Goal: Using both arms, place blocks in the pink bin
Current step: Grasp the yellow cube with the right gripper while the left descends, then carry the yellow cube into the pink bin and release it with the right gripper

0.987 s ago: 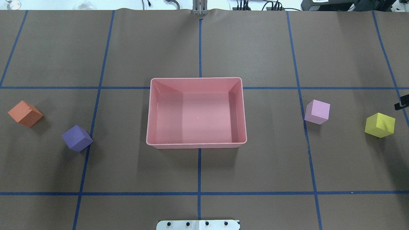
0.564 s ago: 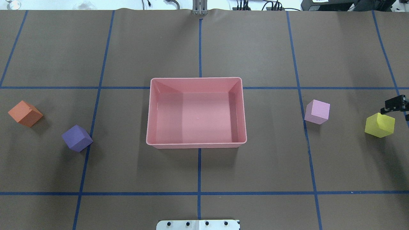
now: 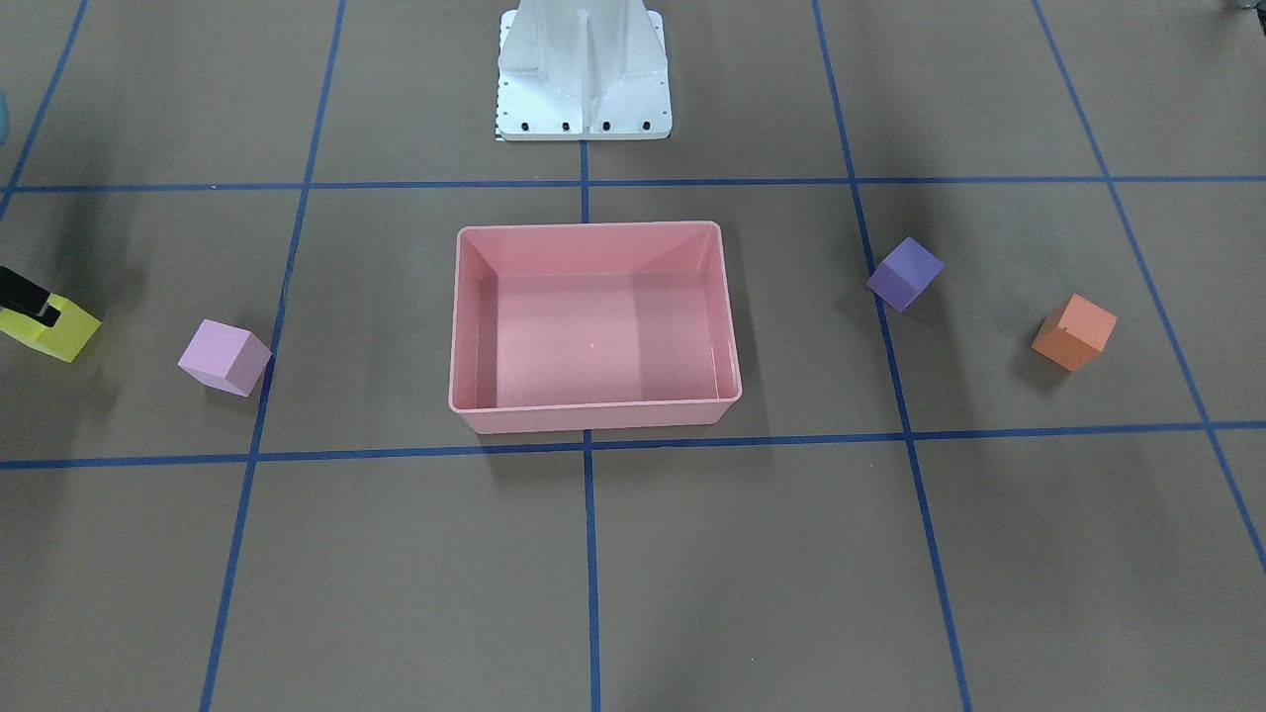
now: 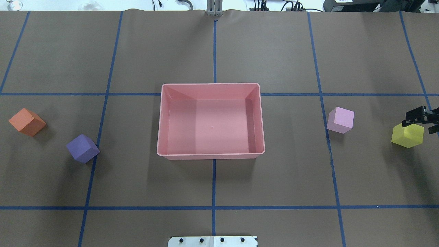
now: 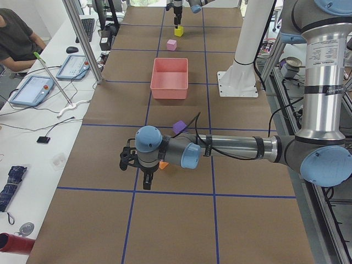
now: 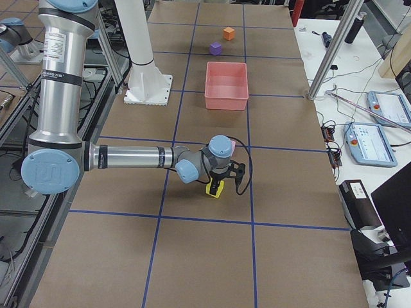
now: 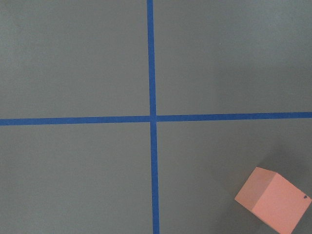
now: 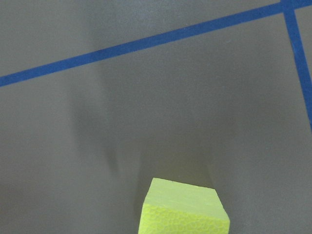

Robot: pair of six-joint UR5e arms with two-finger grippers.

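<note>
Nothing has yet been placed in the pink bin [image 4: 210, 155]: all four blocks are still on the table [image 4: 274, 178]. The light pink block [image 4: 340, 120] lies on the bin's right with the yellow block [image 4: 408, 135] well beyond it. The purple block [image 4: 82, 148] lies on the bin's left with the orange block [image 4: 27, 121] farther out. The likeliest fault is judged to be a poor grip on the yellow block. It sits turned relative to the bin's walls, and the right gripper [image 4: 420, 123] is seen over the block's far edge rather than its middle, so a finger could land on a corner. A cube this light would then probably be pushed or twisted aside. A clash above the bin is also conceivable if both arms are brought there together. The right arm [image 6: 128, 156] is stretched low and nearly level away from the bin, its wrist bent so that the gripper points down at the yellow block, with the jaws apparently spread and nothing held. The left arm [image 5: 236, 147] is extended the same way on the bin's other side. The left gripper [image 5: 135, 175] hangs near the orange block, which sits in a corner of its wrist view; it is spread open.
</note>
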